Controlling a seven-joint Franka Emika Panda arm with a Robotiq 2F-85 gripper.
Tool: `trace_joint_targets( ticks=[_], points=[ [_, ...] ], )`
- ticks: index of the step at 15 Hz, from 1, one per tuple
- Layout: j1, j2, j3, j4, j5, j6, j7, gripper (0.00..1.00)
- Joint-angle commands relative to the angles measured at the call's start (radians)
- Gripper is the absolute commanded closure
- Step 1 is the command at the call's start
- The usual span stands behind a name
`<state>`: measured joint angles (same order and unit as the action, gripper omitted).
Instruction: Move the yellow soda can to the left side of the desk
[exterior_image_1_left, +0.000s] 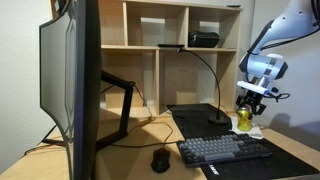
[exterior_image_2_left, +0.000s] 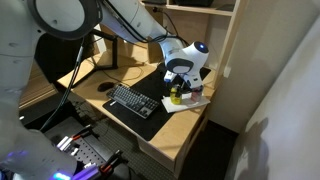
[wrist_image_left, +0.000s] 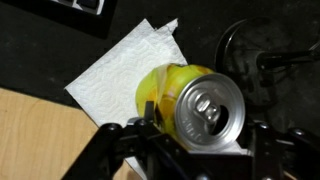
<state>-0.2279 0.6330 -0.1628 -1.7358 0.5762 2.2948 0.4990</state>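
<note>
The yellow soda can (wrist_image_left: 165, 95) stands over a white napkin (wrist_image_left: 120, 65) on the desk (wrist_image_left: 30, 135), near its edge. Its metallic top (wrist_image_left: 208, 110) faces the wrist camera. My gripper (wrist_image_left: 205, 135) straddles the can from above, with one finger on each side, and is closing on it. In both exterior views the gripper (exterior_image_1_left: 250, 98) (exterior_image_2_left: 180, 80) sits right over the can (exterior_image_1_left: 245, 120) (exterior_image_2_left: 177, 96).
A black desk mat (exterior_image_1_left: 195, 125) carries a keyboard (exterior_image_1_left: 225, 150) (exterior_image_2_left: 135, 100), and a mouse (exterior_image_1_left: 160, 160) lies beside the mat. A black lamp base (exterior_image_1_left: 218, 120) stands close beside the can. A large monitor (exterior_image_1_left: 75, 80) and a wooden cubby shelf (exterior_image_1_left: 170, 40) stand behind.
</note>
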Motion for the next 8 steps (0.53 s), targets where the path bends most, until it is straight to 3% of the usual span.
trace_joint_targets(
  ticks=[1, 4, 8],
  points=[
    [-0.036, 0.022, 0.018, 0.051, 0.022, -0.069, 0.001, 0.55],
    [-0.063, 0.003, 0.028, 0.070, 0.027, -0.188, -0.026, 0.65],
    [-0.087, -0.094, 0.026, 0.055, 0.030, -0.359, -0.124, 0.66]
  ],
)
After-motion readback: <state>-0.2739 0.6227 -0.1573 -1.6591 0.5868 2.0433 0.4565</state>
